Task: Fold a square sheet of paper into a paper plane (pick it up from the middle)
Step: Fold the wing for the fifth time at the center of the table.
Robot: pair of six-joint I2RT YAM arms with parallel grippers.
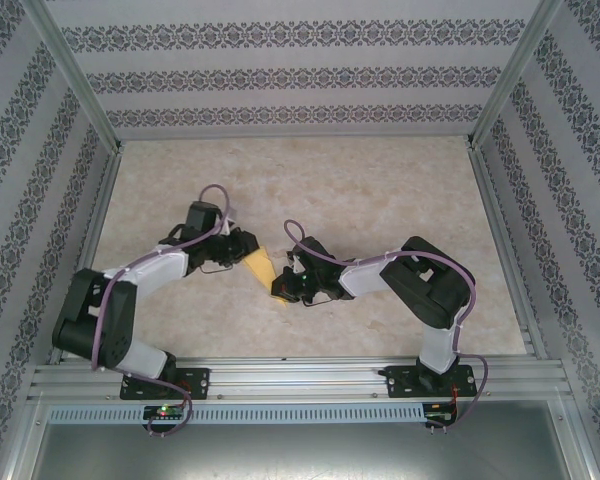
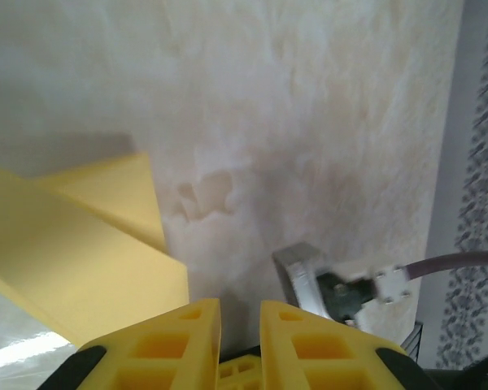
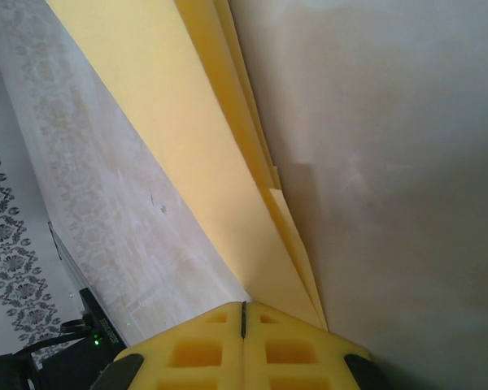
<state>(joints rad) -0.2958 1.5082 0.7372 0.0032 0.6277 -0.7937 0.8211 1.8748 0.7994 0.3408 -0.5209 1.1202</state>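
Though folded into layered flaps, shows as a thin yellow-orange sheet of paper (image 1: 263, 266) at the middle of the pale marbled tabletop (image 1: 380, 200), right between the two arms' ends. Runs narrow end first into the tips of the right gripper (image 3: 242, 310), whose ribbed yellow fingers (image 3: 285, 345) press flush together. Cannot tell whether pinched there or merely touched. Lies just right of the left gripper (image 2: 240, 309), with fingers (image 2: 171, 341) parted by a narrow gap and nothing between.
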